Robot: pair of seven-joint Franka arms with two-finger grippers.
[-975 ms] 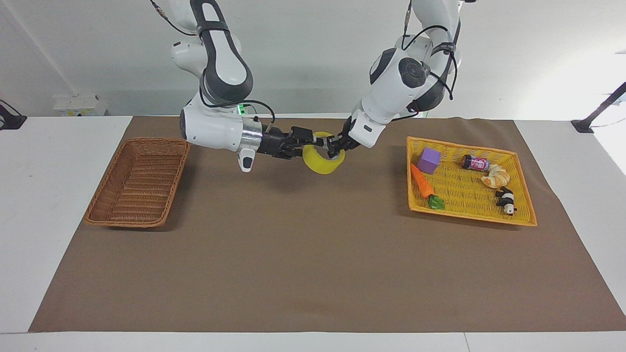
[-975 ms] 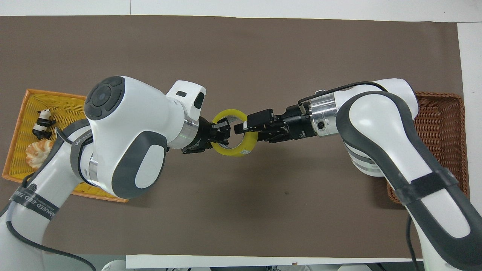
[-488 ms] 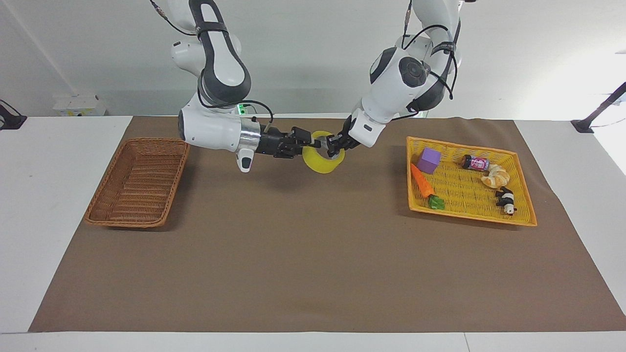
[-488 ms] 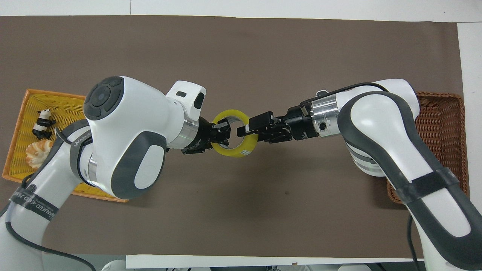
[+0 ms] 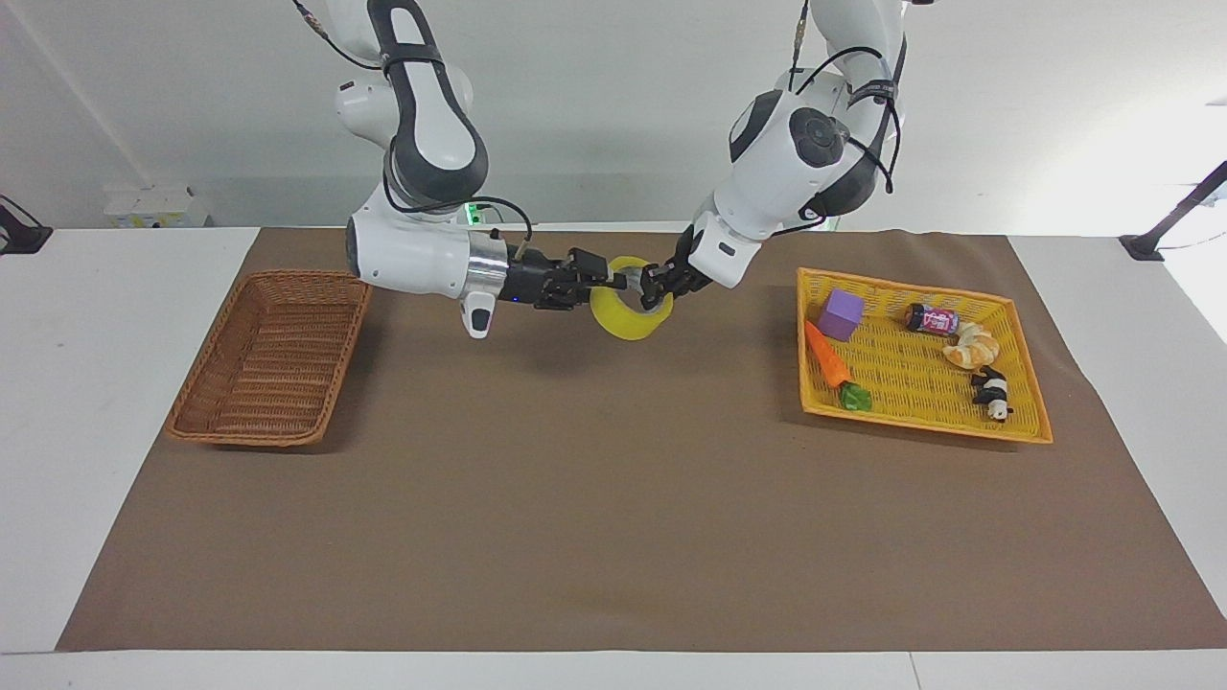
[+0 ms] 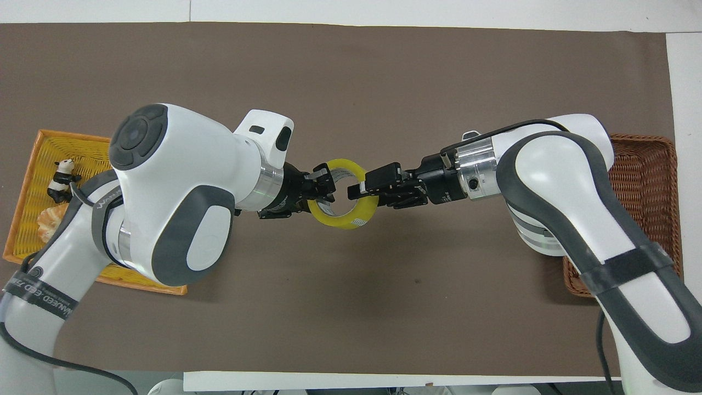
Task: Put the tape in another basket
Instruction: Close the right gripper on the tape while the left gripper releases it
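The yellow tape (image 5: 628,323) hangs in the air over the middle of the brown mat, between both grippers; it also shows in the overhead view (image 6: 343,222). My right gripper (image 5: 609,281) (image 6: 355,192) is shut on the roll's wall at the side toward the wicker basket. My left gripper (image 5: 654,286) (image 6: 326,186) is at the roll's side toward the yellow basket, reaching into the ring. The brown wicker basket (image 5: 240,438) (image 6: 647,181) stands empty at the right arm's end of the table.
A yellow mesh basket (image 5: 920,422) (image 6: 22,197) at the left arm's end holds a purple cube (image 5: 841,314), a carrot (image 5: 826,355), a small can (image 5: 930,318), a bread roll (image 5: 970,345) and a toy panda (image 5: 992,393).
The left arm has edged slightly up and back toward its own end. The right gripper has drawn slightly toward the wicker basket. The tape has barely shifted.
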